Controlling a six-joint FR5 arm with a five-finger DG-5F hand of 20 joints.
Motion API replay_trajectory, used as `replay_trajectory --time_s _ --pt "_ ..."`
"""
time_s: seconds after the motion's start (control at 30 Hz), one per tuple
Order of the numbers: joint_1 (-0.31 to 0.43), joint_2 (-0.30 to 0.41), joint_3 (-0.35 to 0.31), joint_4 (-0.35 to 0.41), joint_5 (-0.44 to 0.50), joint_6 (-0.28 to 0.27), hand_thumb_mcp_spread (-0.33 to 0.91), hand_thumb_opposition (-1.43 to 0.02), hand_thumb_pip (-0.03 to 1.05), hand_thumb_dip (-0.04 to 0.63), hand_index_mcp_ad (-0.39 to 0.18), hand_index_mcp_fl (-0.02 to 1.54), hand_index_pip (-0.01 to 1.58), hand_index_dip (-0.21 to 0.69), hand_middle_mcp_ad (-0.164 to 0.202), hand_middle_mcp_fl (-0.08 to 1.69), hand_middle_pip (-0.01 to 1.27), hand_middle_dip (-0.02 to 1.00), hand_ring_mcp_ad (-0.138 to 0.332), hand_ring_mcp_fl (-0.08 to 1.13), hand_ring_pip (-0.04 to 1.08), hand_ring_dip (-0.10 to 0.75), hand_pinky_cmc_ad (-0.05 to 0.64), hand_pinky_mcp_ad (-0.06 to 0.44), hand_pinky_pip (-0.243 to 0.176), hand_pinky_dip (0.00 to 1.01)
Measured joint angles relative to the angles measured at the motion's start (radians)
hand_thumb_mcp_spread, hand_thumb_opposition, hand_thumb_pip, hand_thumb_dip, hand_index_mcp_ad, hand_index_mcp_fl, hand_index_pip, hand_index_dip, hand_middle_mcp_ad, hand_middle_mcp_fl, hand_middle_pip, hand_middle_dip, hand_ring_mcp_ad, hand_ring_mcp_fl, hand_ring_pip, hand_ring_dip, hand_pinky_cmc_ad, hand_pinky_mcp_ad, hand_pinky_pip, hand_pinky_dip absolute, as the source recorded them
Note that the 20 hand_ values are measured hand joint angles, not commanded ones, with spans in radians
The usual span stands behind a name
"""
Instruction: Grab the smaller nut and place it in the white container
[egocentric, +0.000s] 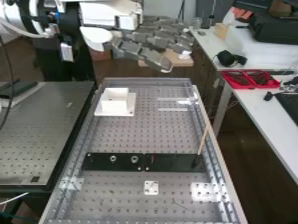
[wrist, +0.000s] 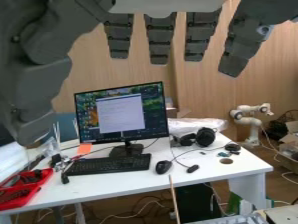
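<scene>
Perforated bench (egocentric: 133, 137), white container (egocentric: 116, 106), black bar (egocentric: 169, 163), bent-fingered robot hand (egocentric: 154, 42)

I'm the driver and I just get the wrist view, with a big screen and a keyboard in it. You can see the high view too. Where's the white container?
Observer: The white container is on the bench, farther from the high camera than the black bar.
Operator: Is the robot hand right above it?
Observer: No. In the high view the robot hand is up in the air, past the bench's far edge and off to the right of the container.
Operator: Are there any round bits on the black bar?
Observer: Yes, the larger nut stands beside the bearing.
</scene>
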Motion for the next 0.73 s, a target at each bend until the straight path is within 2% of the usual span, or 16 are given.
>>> replay_trajectory --time_s 0.3,0.73 --pt "-0.005 0.024 -0.010 -0.018 -0.012 -0.031 0.18 -0.71 0.58 0.105 -0.152 0.02 0.08 0.188 0.068 -0.01 0.12 0.24 0.155 0.00 0.07 0.138 0.429 0.312 -0.094 0.25" --pt "-0.007 0.053 -0.053 0.001 -0.006 -0.074 0.18 -0.71 0.58 0.101 -0.152 0.02 0.08 0.188 0.068 -0.01 0.12 0.24 0.155 0.00 0.07 0.138 0.431 0.316 -0.094 0.25"
